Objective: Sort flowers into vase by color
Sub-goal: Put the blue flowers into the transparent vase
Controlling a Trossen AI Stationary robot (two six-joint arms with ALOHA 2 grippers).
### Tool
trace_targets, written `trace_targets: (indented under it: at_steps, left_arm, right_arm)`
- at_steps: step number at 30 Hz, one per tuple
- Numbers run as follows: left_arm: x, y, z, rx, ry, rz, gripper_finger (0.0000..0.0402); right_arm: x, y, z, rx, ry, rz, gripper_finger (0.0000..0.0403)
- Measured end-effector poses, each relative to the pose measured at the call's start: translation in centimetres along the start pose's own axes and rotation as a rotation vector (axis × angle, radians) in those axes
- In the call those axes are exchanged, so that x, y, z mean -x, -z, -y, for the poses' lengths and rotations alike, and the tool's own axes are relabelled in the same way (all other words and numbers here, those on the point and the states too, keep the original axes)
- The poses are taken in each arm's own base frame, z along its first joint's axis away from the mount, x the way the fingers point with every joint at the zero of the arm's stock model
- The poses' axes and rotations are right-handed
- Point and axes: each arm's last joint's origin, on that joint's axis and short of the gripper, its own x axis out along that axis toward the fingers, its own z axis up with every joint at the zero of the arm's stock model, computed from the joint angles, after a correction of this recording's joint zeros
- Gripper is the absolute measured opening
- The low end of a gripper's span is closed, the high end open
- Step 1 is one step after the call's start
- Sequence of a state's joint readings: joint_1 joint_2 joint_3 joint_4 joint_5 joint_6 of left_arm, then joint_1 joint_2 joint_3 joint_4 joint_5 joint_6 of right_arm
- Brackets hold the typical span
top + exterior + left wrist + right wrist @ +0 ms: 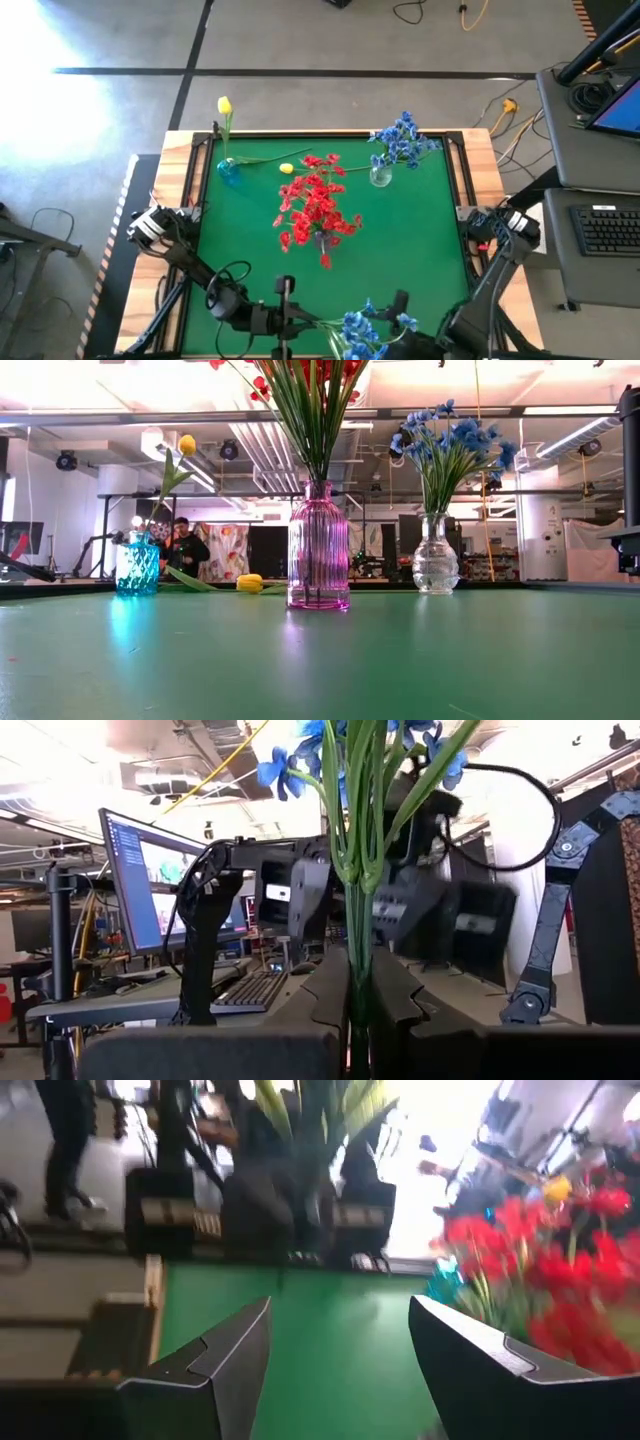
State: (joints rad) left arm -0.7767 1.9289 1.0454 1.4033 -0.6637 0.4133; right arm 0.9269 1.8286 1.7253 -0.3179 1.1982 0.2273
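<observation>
Left end effector (358, 1010) over green table (420, 240)

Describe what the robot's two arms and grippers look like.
Both arms are dark, nearly black, jointed links with looping black cables. The left gripper has two broad, flat, dark grey fingers with stepped inner edges. The right gripper has wide, angular dark fingers with lighter bevelled edges. In the high view, red and white details mark each arm's base.

Concrete floor (120, 40), side desk w/ keyboard (610, 230)

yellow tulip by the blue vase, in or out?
Out. One yellow tulip lies flat on the green mat beside the blue vase; another yellow tulip stands in that vase.
</observation>
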Motion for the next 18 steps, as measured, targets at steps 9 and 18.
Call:
trace_targets:
  at_steps: [9,18]
  left_arm:
    - [0.1,0.1,0.0,-0.001,0.001,-0.003,0.0]
    - [0.2,0.3,-0.1,-0.004,0.0,-0.009,0.0]
  right_arm:
    - [-4.4,-1.6,0.9,-0.068,-0.139,0.248,0.0228]
    - [-4.9,-1.9,1.3,-0.04,-0.169,0.342,0.0159]
